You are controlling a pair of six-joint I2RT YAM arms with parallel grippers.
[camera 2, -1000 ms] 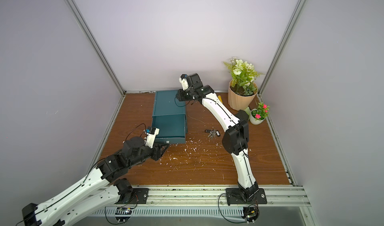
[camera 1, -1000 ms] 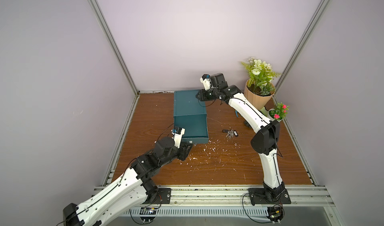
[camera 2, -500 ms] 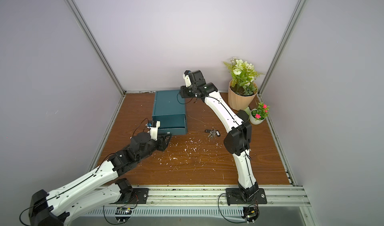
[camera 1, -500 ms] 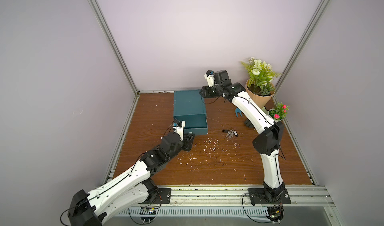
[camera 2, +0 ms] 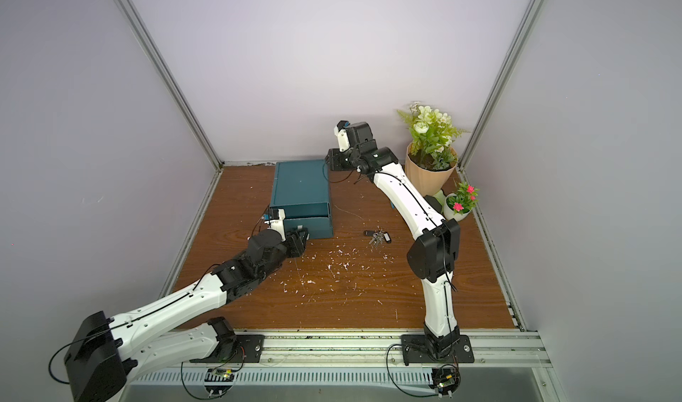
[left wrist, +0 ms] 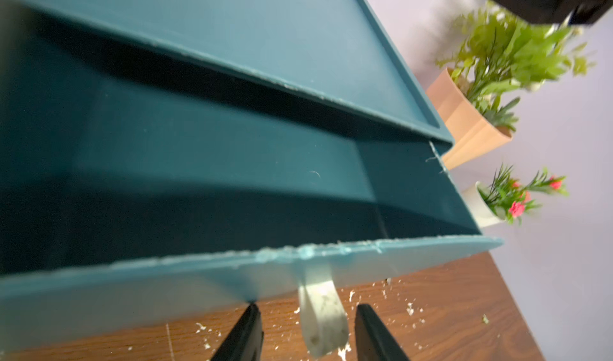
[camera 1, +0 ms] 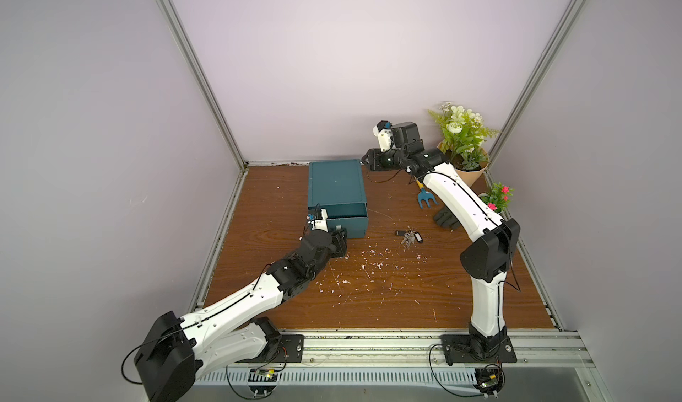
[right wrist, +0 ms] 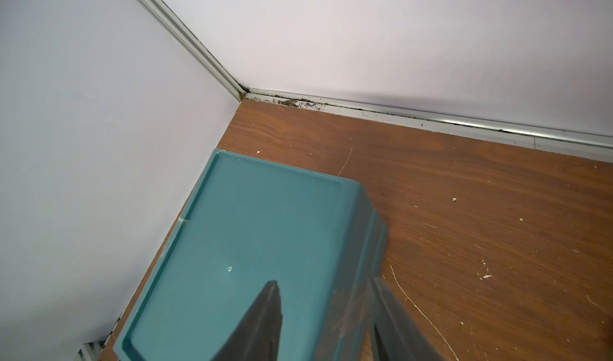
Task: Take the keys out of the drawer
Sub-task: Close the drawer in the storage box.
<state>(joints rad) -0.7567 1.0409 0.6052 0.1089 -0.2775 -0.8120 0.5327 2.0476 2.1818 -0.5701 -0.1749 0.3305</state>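
Fingers [left wrist: 247, 329] of the left gripper [left wrist: 307, 308] stand apart on either side of the white tab handle [left wrist: 320, 319], with a clear gap to it on both sides: parted, holding nothing. The handle juts from the front of the teal plastic drawer [left wrist: 199, 183], which is out only a short way from its teal plastic box [camera 1: 334, 182]. What shows of the drawer's inside is bare; the part under the box top is hidden.

The right gripper [right wrist: 324, 281] has its 2 fingers spread as well, 1 over the box top and 1 beside the box's right wall at the far corner. They appear to clamp nothing.

1 silver bunch of keys with black tags [camera 1: 407, 237] already lies on the brown wooden table [camera 1: 369, 300], to the robot's right of the drawer front and apart from it. From the left gripper it lies sideways and near; from the right gripper it is well apart, back toward the robot. The left arm is the nearer.

The drawer's long axis runs from the far wall toward the robot, so any pull or push would go straight along the handle.

The left arm reaches low and slanted from its near base. The right arm rises to a high elbow, then stretches to the far wall, its wrist turned leftward.
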